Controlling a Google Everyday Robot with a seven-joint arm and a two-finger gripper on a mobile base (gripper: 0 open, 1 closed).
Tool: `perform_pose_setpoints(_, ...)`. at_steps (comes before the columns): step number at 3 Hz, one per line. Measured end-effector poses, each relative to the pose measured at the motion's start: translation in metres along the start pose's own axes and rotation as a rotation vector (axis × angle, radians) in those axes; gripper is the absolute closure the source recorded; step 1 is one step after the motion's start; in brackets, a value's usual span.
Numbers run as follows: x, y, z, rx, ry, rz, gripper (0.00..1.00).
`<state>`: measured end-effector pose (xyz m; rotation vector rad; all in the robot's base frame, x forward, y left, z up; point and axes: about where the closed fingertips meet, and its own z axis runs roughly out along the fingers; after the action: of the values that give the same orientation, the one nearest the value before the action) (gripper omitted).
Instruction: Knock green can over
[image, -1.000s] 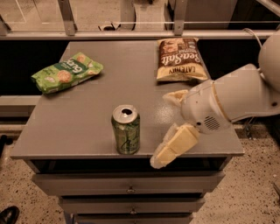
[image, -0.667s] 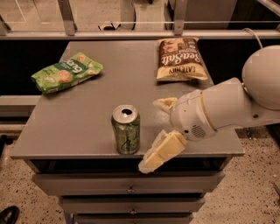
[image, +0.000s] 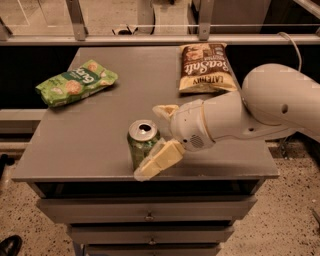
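The green can (image: 138, 146) stands upright near the front edge of the grey table (image: 100, 125), silver top with its opening facing up. My gripper (image: 150, 142) is open and reaches in from the right at can height. Its near cream finger (image: 159, 160) lies across the can's lower right side at the table's front edge. The far finger (image: 164, 111) sits just behind and to the right of the can. The white arm (image: 260, 107) stretches off to the right.
A flat green snack bag (image: 76, 82) lies at the table's back left. A brown chip bag (image: 204, 67) lies at the back right. Drawers (image: 150, 216) sit under the table front. A metal rail (image: 150, 39) runs behind the table.
My gripper has moved left toward the can. The near finger now overlaps the can's right side. The can still stands upright in the same place.
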<state>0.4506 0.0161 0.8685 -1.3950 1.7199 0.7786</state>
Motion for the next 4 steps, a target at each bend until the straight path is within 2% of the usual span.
perform_pose_setpoints(1,-0.016,-0.029,0.016,0.020,-0.030,-0.017,0.00)
perform_pose_setpoints(2,-0.042,-0.063,0.027,0.064,-0.036,-0.022,0.00)
perform_pose_setpoints(3,-0.069,-0.094,0.040,0.100,-0.044,-0.007,0.00)
perform_pose_setpoints(4,-0.085,-0.119,0.041,0.134,-0.038,-0.005,0.00)
